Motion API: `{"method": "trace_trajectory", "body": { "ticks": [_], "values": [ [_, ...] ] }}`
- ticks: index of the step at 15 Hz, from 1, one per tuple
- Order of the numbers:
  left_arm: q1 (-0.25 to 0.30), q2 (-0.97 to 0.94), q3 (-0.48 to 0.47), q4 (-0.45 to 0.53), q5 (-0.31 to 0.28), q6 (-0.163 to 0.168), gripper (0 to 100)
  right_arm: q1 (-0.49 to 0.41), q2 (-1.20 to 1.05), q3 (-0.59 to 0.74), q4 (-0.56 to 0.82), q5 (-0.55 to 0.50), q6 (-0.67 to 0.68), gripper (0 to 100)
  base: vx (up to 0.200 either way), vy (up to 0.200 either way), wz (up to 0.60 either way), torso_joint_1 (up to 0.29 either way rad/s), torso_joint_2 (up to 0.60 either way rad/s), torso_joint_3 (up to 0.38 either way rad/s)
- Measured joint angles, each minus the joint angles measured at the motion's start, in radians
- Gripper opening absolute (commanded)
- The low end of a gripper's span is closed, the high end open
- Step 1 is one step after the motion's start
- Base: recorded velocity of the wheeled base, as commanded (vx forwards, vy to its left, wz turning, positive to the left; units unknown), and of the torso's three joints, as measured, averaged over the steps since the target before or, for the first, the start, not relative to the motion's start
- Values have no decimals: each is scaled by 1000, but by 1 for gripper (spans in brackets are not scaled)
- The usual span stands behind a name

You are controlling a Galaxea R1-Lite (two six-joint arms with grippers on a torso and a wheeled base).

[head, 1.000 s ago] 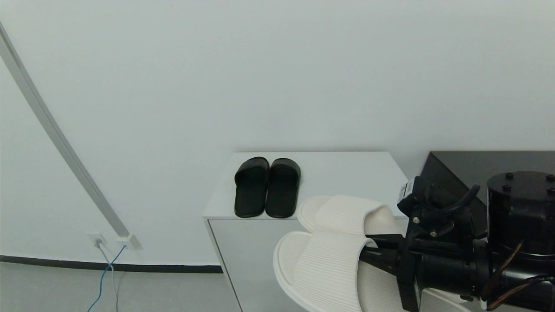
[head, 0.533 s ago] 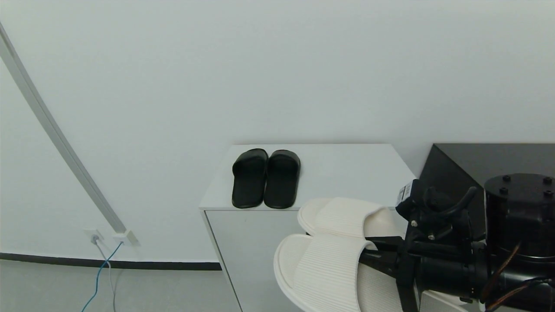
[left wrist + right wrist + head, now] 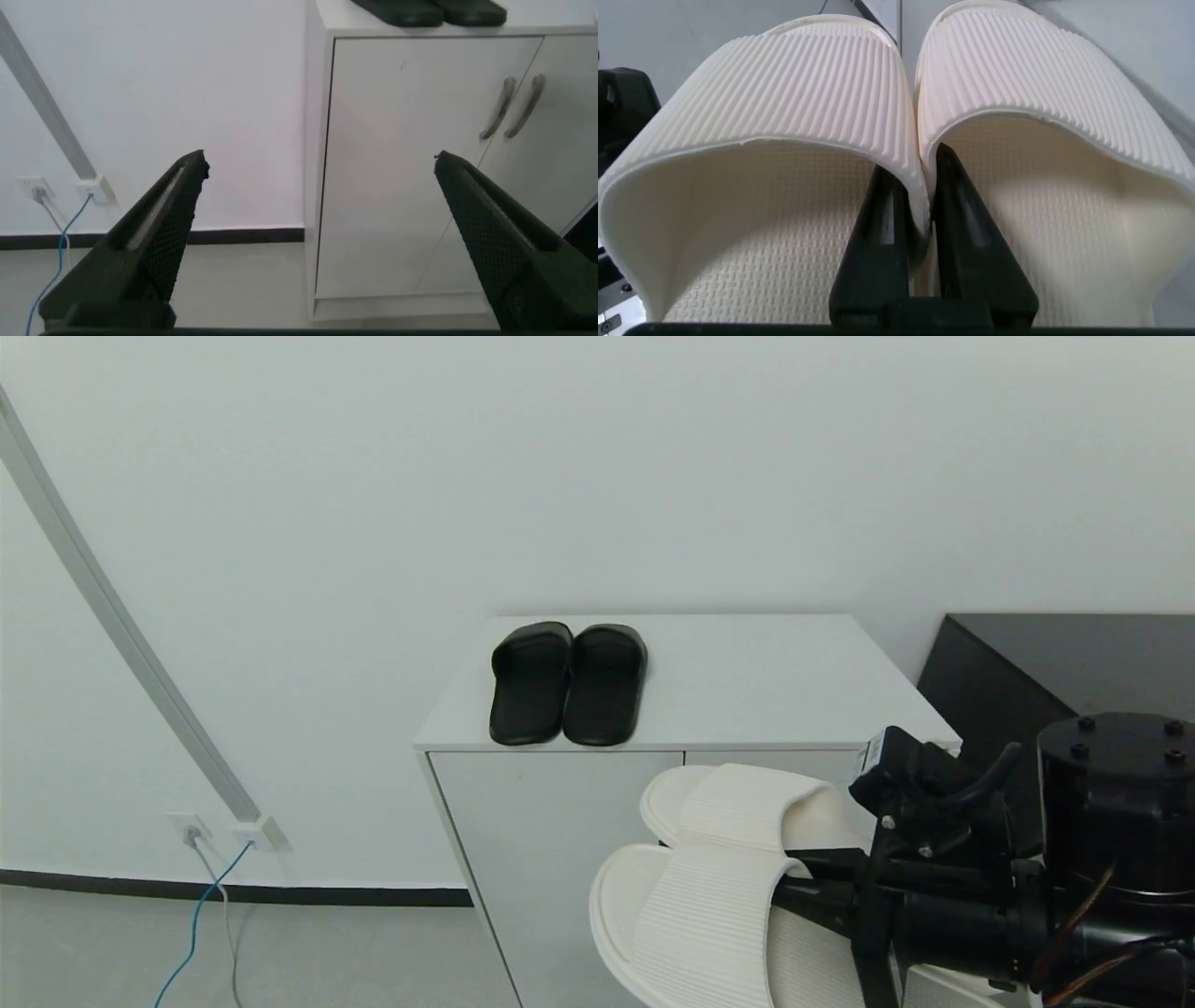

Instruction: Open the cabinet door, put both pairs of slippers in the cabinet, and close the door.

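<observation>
A pair of black slippers [image 3: 568,683] lies side by side on the left part of the white cabinet's top [image 3: 775,681]. Both cabinet doors [image 3: 411,159] are closed, with two upright handles [image 3: 517,105] at the middle seam. My right gripper [image 3: 805,882] is shut on the pair of white ribbed slippers [image 3: 700,905], pinching their inner edges [image 3: 915,177] together in front of the cabinet's right half. My left gripper [image 3: 320,166] is open and holds nothing. It faces the cabinet's left door from a distance, low down.
A dark block [image 3: 1074,653] stands right of the cabinet. On the wall to the left are a slanted grey conduit [image 3: 121,625] and sockets [image 3: 191,826] with cables hanging to the floor. Bare floor [image 3: 234,280] lies before the cabinet.
The whole head view has shifted: the cabinet sits higher in the picture and more of its front shows. The right gripper still holds the white slippers in the same place.
</observation>
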Motion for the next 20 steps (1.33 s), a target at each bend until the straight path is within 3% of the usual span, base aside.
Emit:
{"method": "trace_trajectory", "body": {
  "ticks": [11, 20],
  "values": [
    [0, 0, 0, 1, -1, 3, 100, 3, 24, 4, -1, 0, -9, 0, 0, 0, 0, -197, 522, 326],
    [-1, 7, -2, 3, -3, 1, 100, 14, 32, 18, -2, 1, -29, 0, 0, 0, 0, -124, 469, 344]
  ]
}}
